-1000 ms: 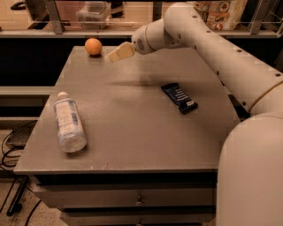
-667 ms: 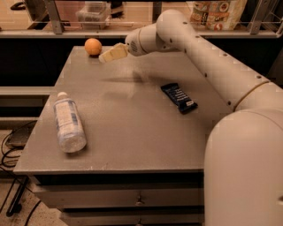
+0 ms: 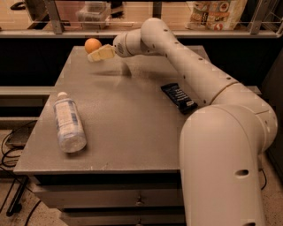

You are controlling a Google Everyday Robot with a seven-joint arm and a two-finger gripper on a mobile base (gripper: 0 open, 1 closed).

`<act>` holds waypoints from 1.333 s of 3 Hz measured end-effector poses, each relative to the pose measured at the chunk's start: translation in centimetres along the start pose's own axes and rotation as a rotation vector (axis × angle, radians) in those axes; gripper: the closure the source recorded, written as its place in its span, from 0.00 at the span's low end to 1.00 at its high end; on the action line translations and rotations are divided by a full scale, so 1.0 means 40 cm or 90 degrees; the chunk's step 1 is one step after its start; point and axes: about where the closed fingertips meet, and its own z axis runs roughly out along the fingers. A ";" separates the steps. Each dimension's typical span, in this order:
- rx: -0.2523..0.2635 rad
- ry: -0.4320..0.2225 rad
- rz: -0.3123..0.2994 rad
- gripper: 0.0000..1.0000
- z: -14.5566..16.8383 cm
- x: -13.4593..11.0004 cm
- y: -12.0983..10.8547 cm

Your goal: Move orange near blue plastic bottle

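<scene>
My pincer [image 3: 95, 55] hangs low over the far left of the grey table [image 3: 132, 141], its tip just beside the orange [image 3: 92, 44] on the fruit's near right side. It is open, but I cannot tell whether it touches the fruit. It carries nothing that I can see. My arm [image 3: 185, 66] reaches in from the right across the far half of the table.

The step in hand, as I judge it, is the approach to the grasp. The orange sits close to the far left corner and is round, so a glancing touch could roll it over the edge. I should come at it squarely, straddle its widest part and close gently before lifting. The carry then runs to the near left, where the blue plastic bottle [image 3: 69, 124] lies on its side with its white cap pointing far, well apart from the orange. The fruit should go down beside the bottle's long flank without a nudge, since a lying bottle rolls too. The dark snack bar wrapper [image 3: 178, 98] lies flat to the right, out of that path.

The bottle is capped, and what it holds I cannot make out. Beyond the table, a clear tub [image 3: 93, 11] stands at left and printed bags [image 3: 216, 9] at right, and I cannot tell what is in either.
</scene>
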 end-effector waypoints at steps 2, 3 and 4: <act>0.006 -0.003 -0.005 0.00 0.087 -0.017 -0.004; 0.012 0.000 -0.012 0.00 0.104 -0.028 -0.002; 0.022 0.009 -0.015 0.00 0.142 -0.033 -0.013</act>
